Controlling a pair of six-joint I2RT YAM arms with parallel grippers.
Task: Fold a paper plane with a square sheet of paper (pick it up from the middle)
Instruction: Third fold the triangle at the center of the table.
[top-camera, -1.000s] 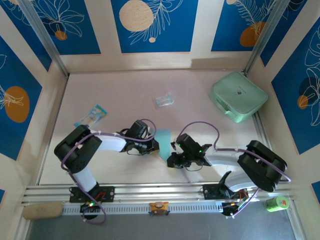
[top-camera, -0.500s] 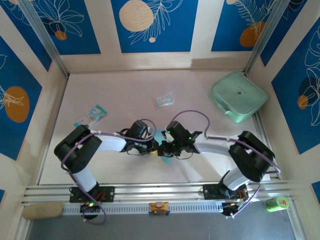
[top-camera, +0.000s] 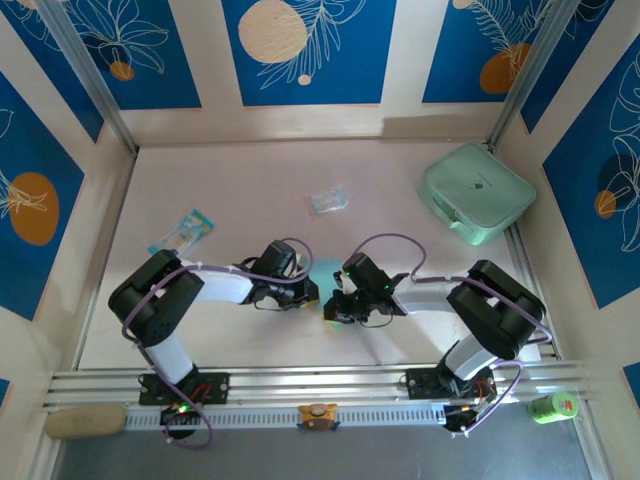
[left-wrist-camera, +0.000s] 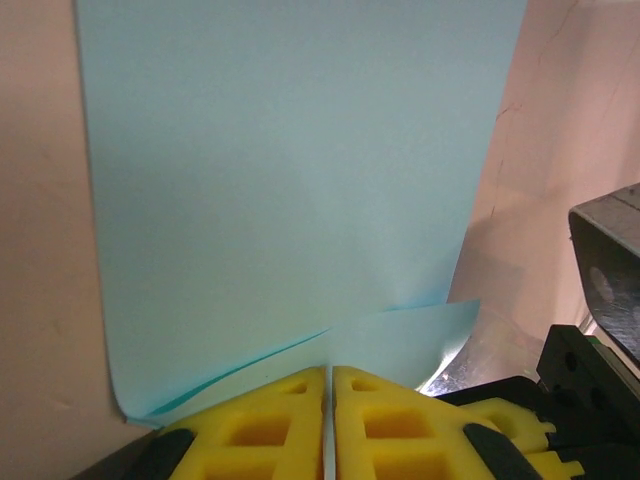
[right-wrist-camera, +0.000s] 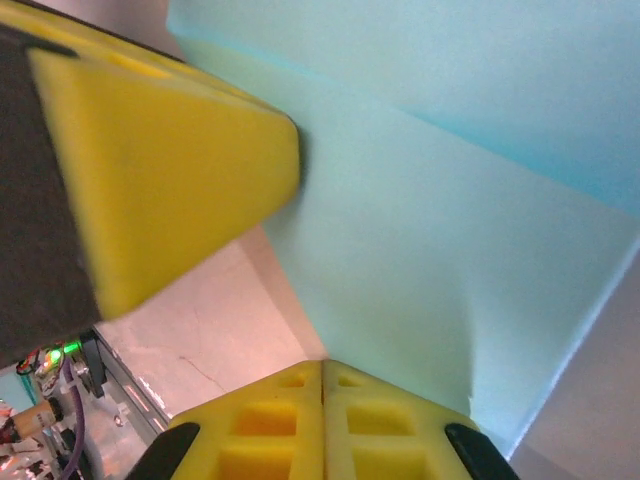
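Right gripper (right-wrist-camera: 322, 375) has swung in beside left gripper (left-wrist-camera: 328, 378), both clamped on the flimsy, featherlight sheet (left-wrist-camera: 290, 180) by its edge, near the bench's front.

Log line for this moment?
stage: mid-fold | left hand: shut on light-blue paper | right hand: shut on light-blue paper | paper: pinched between both hands

We see right gripper (top-camera: 338, 303) swung left since a second ago: then already at edge of square sheet of paper (top-camera: 325, 271), now still right against it. Over last half second it eased back slightly rightward. Right elbow drew in toward centre of worktop (top-camera: 240, 190). Its fingers (right-wrist-camera: 230, 415) closed last bit, tips now together at sheet. From above we note less blue: broad patch before, smaller patch now.
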